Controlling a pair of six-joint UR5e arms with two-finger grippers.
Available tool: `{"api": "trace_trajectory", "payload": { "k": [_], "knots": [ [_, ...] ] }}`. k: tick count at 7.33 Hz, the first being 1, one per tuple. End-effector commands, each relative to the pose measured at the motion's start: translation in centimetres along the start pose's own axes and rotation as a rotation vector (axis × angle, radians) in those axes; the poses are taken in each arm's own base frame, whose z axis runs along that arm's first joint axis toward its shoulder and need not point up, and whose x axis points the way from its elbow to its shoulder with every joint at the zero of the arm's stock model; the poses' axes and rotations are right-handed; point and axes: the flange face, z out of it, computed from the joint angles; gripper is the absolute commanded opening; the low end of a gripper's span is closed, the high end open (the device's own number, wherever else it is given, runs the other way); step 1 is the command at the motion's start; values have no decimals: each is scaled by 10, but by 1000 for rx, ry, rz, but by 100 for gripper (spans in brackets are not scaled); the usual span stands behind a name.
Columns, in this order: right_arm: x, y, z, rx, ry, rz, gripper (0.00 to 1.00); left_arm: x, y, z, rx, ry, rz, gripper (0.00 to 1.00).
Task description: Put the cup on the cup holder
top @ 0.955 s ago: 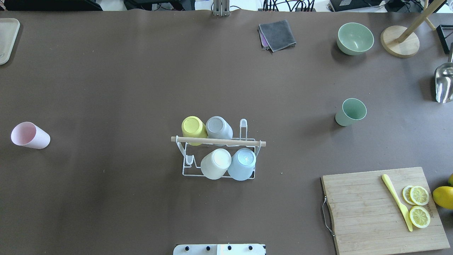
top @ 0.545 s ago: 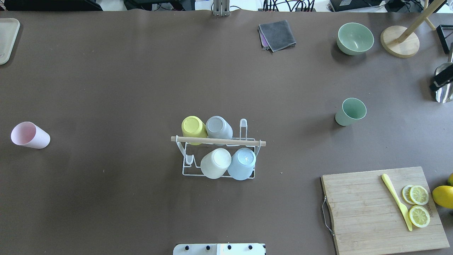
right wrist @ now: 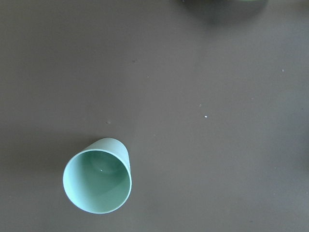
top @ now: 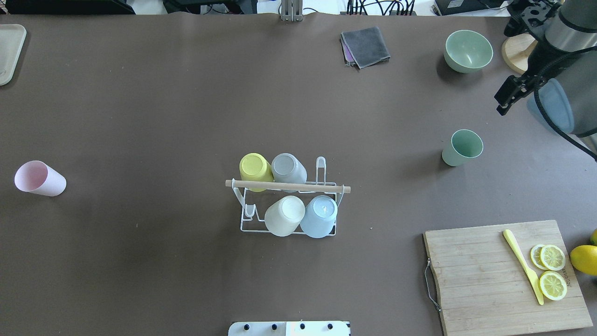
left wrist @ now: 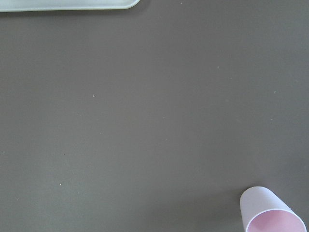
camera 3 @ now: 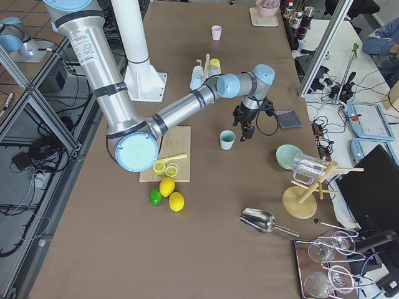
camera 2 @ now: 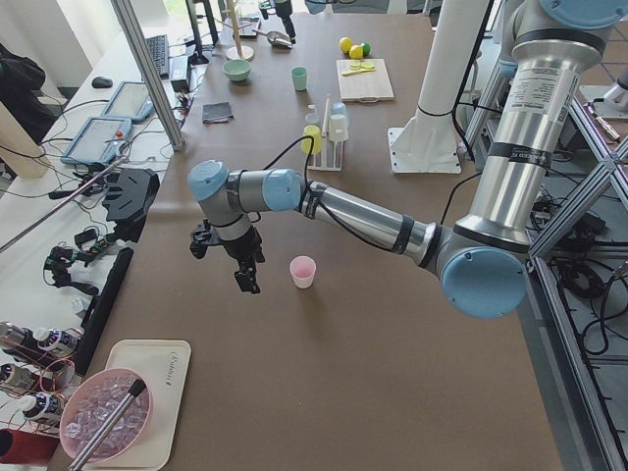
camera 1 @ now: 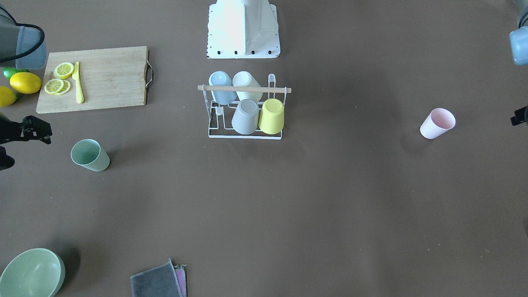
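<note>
Wire cup holder, tapered green cup

right gripper | now in overhead view | seemingly near green cup

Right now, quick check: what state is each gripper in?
Left gripper: open, holding nothing; the pink cup stands free on the table.
Right gripper: open, holding nothing; the green cup stands free.

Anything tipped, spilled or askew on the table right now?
Nothing stands out. The pale pink plastic cup and the mint green plastic cup stand upright; four cups sit inverted on the white wire cup holder.
</note>
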Motion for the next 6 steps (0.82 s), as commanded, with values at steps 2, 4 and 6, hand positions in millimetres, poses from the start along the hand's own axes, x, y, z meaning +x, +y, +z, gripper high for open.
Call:
{"api": "trace_trajectory", "payload": {
  "k": [2, 4, 6],
  "knots": [
    [-47, -50, 7, -57, 22, -32, 100, 52, -82, 44, -124, -22, 19, 98],
    [-88, -99, 35, -122, 111, -72, 100, 87, -90, 89, -174, -39, 83, 98],
    [-116, -117, 57, -170, 131, -133, 100, 85, -97, 110, -209, -44, 71, 98]
  ]
}}
